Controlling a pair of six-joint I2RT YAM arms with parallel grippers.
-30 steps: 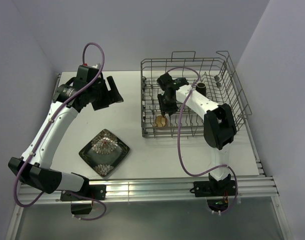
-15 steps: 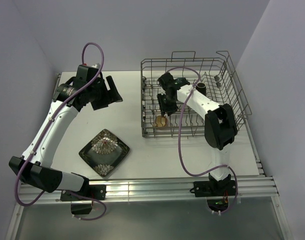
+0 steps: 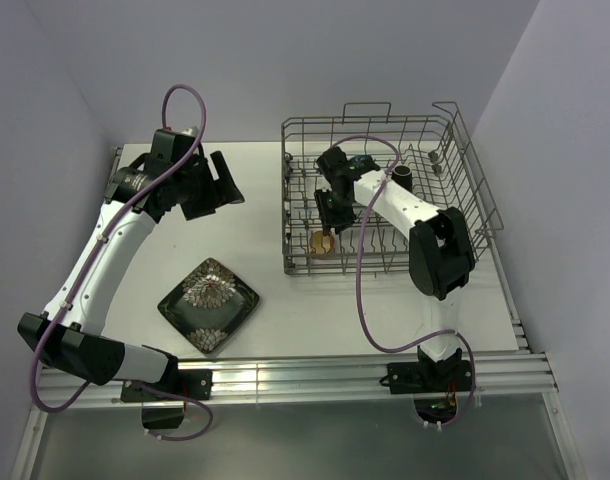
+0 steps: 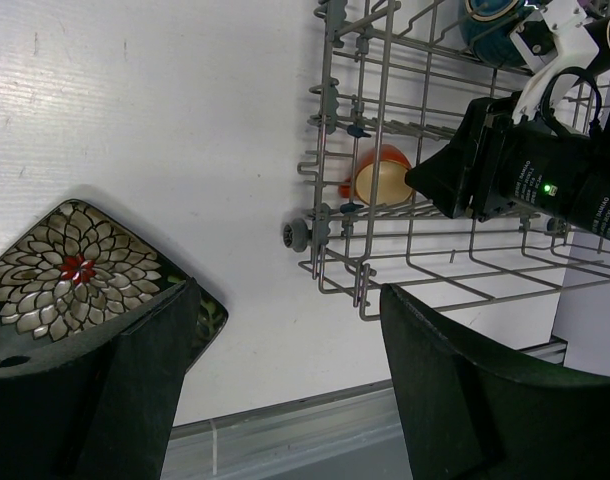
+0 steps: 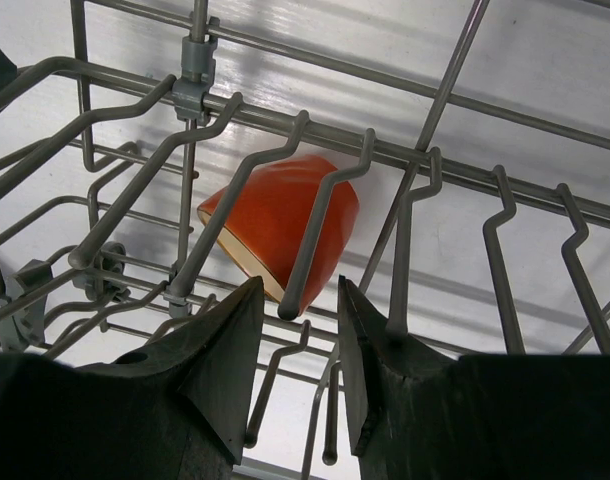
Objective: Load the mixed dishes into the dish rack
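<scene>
White table point(image 3: 275, 195): rack point(image 3: 460, 185) tines hem the orange cup point(image 5: 280, 225) (tilted); both arms' jaws released.

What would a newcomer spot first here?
The small orange cup lies on its side in the near left corner of the dish rack. The right gripper is right over it, jaws apart and not holding it. The dark square plate with silvery leaf pattern lies flat on the table outside the rack, and the left gripper hangs open farther back.

Square plate point(image 4: 70, 275) cut off at left edge, teal dish point(image 4: 485, 45) cropped
</scene>
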